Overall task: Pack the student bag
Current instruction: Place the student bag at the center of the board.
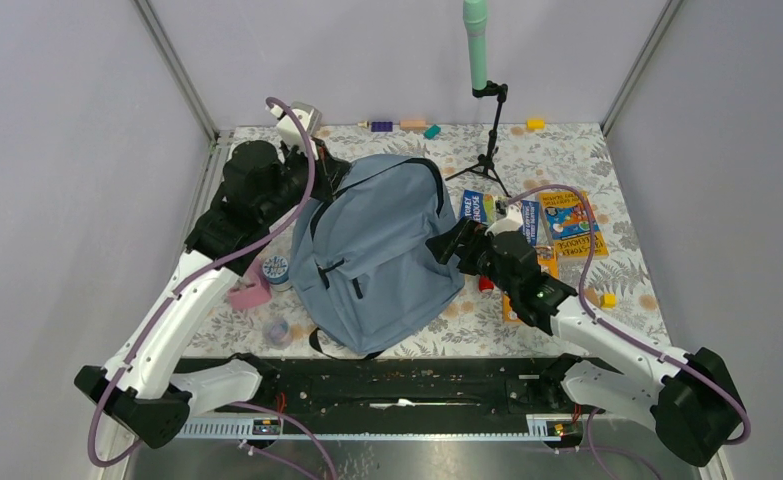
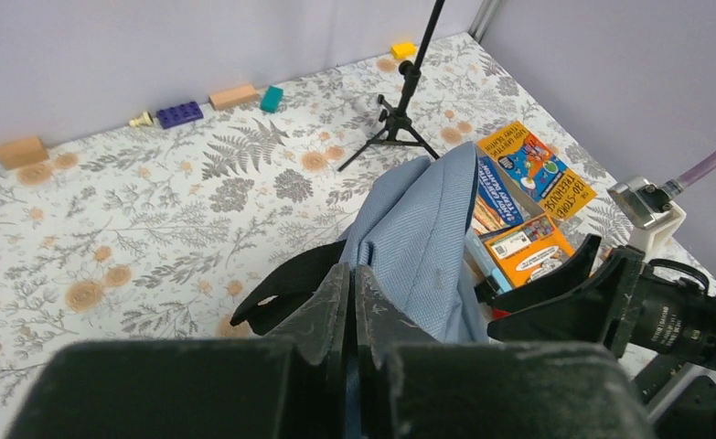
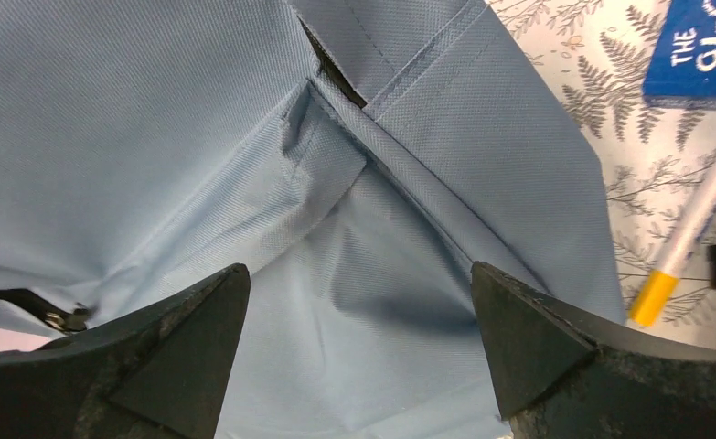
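Grey-blue cloth fills the middle of the table (image 1: 567, 150): the student bag (image 1: 377, 255) is held upright there with its zipped front panel facing the robot. At the bag's eleven o'clock the left gripper (image 2: 351, 279) is clenched on a fold of the top edge. Judging by the raised ridge of cloth in the left wrist view, this lifts the top and steadies the bag so the other arm can work.

At the bag's three o'clock the right gripper (image 3: 358, 274) hangs over a side seam, jaws spread wide and nothing in them. It seems to be lining up on the fabric so that the mouth can be pulled apart.

The things to pack wait just beyond, at two to three o'clock:
- a blue book (image 3: 701, 46) whose cover reads "THE" and "91-S" — the rest is cut off by the frame
- a yellow-orange book (image 2: 537, 169) whose title is too small and slanted to read surely
- a white pen (image 3: 692, 229) with a yellow cap

No brand shows on the bag.
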`<state>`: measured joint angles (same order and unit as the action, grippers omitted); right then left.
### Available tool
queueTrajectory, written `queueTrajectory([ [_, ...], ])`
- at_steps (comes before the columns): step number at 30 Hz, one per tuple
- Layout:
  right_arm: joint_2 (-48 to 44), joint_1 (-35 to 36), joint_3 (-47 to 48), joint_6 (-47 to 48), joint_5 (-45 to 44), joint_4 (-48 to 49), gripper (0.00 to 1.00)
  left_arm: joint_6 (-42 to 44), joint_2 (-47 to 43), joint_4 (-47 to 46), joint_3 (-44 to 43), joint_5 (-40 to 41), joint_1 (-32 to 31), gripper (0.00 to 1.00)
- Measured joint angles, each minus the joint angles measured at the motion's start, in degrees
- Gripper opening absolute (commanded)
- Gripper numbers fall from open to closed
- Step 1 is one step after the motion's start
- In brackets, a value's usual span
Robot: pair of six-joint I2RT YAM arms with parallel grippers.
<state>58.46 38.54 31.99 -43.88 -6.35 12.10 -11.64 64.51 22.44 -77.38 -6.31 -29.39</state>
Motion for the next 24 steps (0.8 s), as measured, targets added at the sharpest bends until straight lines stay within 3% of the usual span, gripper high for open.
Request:
queueTrajectory([
  [10,1.68,1.33,-2.03,-9.11,0.55,6.97,0.83,3.17,-2.32,-3.1,3.43,1.4,0.0,0.0],
  [24,15.76,3.96,7.15,-12.44,5.03,11.96,0.8,4.35,-4.81,-4.61,6.58,2.69,0.11,0.0],
])
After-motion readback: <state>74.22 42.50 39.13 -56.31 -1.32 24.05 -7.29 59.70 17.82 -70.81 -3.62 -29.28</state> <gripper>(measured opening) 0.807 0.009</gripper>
